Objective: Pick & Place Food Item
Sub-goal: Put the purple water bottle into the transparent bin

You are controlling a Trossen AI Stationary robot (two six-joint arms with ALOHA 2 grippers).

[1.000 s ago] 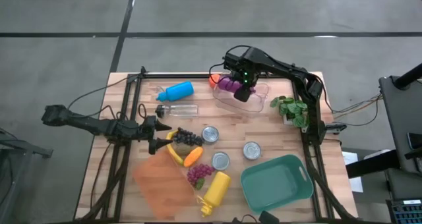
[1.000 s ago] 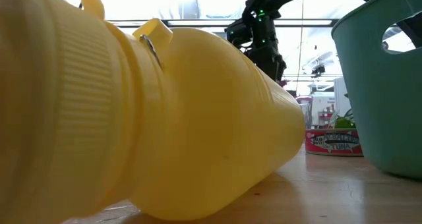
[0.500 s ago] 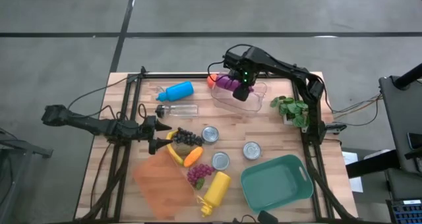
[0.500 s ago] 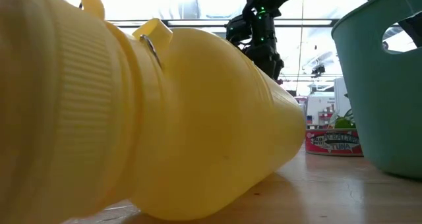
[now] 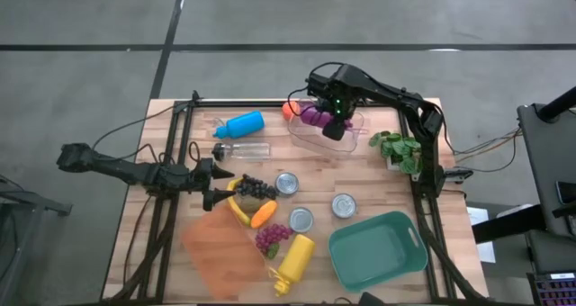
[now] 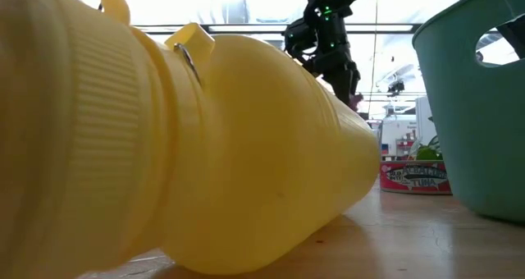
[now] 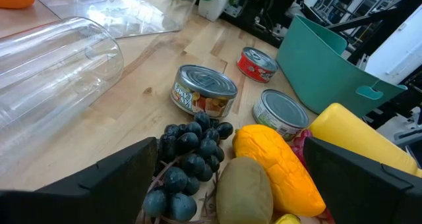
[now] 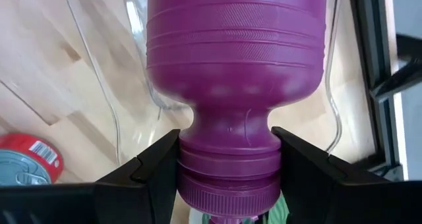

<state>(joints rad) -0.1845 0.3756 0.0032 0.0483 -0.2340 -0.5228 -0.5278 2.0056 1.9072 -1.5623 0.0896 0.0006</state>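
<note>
On the left side of the table (image 5: 360, 175) the left tool (image 5: 219, 185) waits with its fingers (image 7: 92, 184) spread wide and nothing between them, just beside a bunch of dark grapes (image 5: 256, 188). Its wrist view looks over those grapes, a green fruit (image 7: 244, 188) and an orange one (image 7: 280, 161), with three cans (image 7: 204, 90) and a teal bin (image 5: 376, 247) beyond. A clear bottle (image 5: 241, 150) and a blue bottle (image 5: 239, 124) lie toward the far edge. Further right, the right tool (image 5: 331, 119) is closed around the neck of a purple bottle (image 8: 236, 72), holding it over a clear tray (image 5: 351, 133) at the table's far side. A green plant (image 5: 397, 149) stands to the right of the tray.
</note>
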